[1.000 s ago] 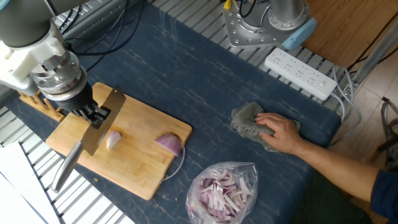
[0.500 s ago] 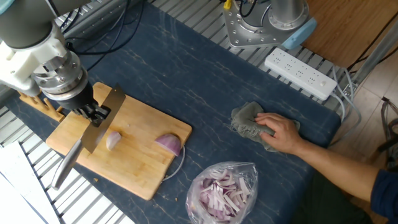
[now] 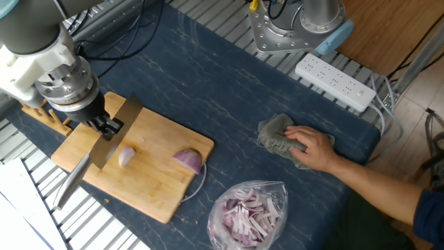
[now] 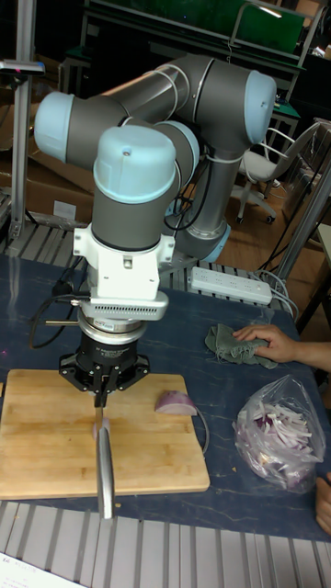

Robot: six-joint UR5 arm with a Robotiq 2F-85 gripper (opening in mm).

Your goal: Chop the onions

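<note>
A wooden cutting board [image 3: 149, 191] [image 4: 55, 459] lies at the table's front left. On it sit two onions: a small pale pink-white wedge [image 3: 126, 157] and a larger purple half-dome [image 3: 189, 161] [image 4: 174, 402]. My gripper [image 3: 105, 126] [image 4: 100, 390] is shut on a knife [image 3: 111, 135] [image 4: 104, 459]. The blade slants over the board just left of the pale wedge, and its handle sticks out past the board's front edge. In the tall fixed view the pale wedge is partly hidden behind the knife and gripper.
A clear bag of sliced onion strips [image 3: 251, 214] [image 4: 276, 441] lies right of the board. A person's hand [image 3: 312, 147] [image 4: 267, 342] rests on a grey cloth [image 3: 277, 135]. A power strip [image 3: 334, 82] and the arm's base [image 3: 288, 28] stand at the back.
The gripper and knife have shifted slightly, the blade edging a little to the right. The onions, bag and hand have not moved.
</note>
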